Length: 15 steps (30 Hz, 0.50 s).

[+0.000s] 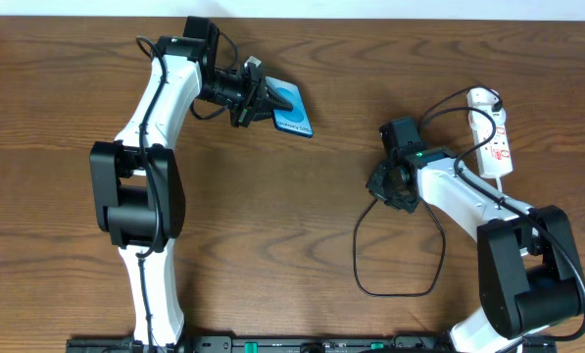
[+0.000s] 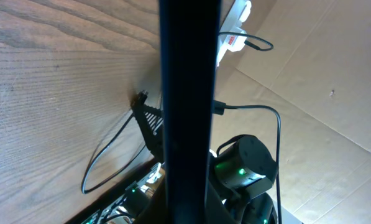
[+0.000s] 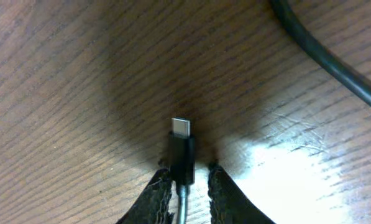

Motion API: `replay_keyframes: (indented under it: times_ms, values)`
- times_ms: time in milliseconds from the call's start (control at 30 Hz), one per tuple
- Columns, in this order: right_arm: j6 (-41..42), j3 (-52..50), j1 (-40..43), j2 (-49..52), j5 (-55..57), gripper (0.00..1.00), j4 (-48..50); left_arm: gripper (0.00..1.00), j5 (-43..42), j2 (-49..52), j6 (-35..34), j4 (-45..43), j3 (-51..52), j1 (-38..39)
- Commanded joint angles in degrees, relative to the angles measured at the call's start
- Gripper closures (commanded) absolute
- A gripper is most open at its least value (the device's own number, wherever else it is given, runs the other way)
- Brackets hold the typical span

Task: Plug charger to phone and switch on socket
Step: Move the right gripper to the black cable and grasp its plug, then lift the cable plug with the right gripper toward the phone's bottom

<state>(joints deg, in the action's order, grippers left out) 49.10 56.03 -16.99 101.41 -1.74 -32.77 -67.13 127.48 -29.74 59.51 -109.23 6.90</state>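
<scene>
The worktop [image 1: 302, 226] is dark brown wood with a strong grain running side to side. In the left wrist view, a plain tan surface with a few creases shows past its edge.

The left claw [image 1: 261, 98] is clamped together on the phone [image 1: 292, 106] and holds it tilted above the far middle part of the worktop. Its bright blue screen faces up and shows a round shape. A line of small pale writing near the screen's lower edge seems to read "Galaxy S25+", though it is very small. In the left wrist view the phone [image 2: 188, 93] appears edge-on as a dark upright bar that fills the middle.

The power strip [image 1: 495, 137] lies at the far right of the worktop, well apart from the phone. It is white with red markings that are too small to read, and has a rounded white plug [image 1: 483, 97] at its far end.

The black charger cable [image 1: 359, 265] lies in a wide loop on the wood in front of the right arm. The right claw [image 1: 390, 184] is down over one end of it.

In the right wrist view the right claw [image 3: 188, 169] stands with its dark fingertips [image 3: 160, 193] close on either side of the cable, just behind the connector [image 3: 181, 144]. The connector lies flat on the wood with its metal tip pointing away. The fingertips do not yet press on it. Another stretch of cable [image 3: 325, 59] crosses the upper right corner.

A small green light [image 1: 421, 152] glows on the right arm.
</scene>
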Motion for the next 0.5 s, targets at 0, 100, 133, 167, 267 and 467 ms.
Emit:
replay_keyframes:
  times_ms: [0, 100, 133, 167, 267, 467]
  values:
    - [0.4, -1.0, 0.1, 0.5, 0.1, 0.84, 0.3, 0.93, -1.6, -2.1, 1.0, 0.0, -0.5, 0.0]
    - [0.4, -1.0, 0.1, 0.5, 0.0, 0.89, 0.4, 0.93, -1.6, -2.1, 1.0, 0.0, -0.5, 0.0]
    - [0.3, -1.0, 0.1, 0.5, 0.0, 0.91, 0.5, 0.93, -1.6, -2.1, 1.0, 0.0, -0.5, 0.0]
    - [0.3, -1.0, 0.1, 0.5, 0.0, 0.92, 0.5, 0.93, -1.6, -2.1, 1.0, 0.0, -0.5, 0.0]
    - [-0.1, -1.0, 0.1, 0.5, -0.1, 0.96, 0.9, 0.93, -2.4, -2.1, 1.5, -0.1, -0.5, 0.0]
    - [-6.7, 0.0, 0.5, 0.1, -6.8, 0.99, 3.8, 0.93, -16.4, -2.1, 12.6, -1.2, -0.5, 0.0]
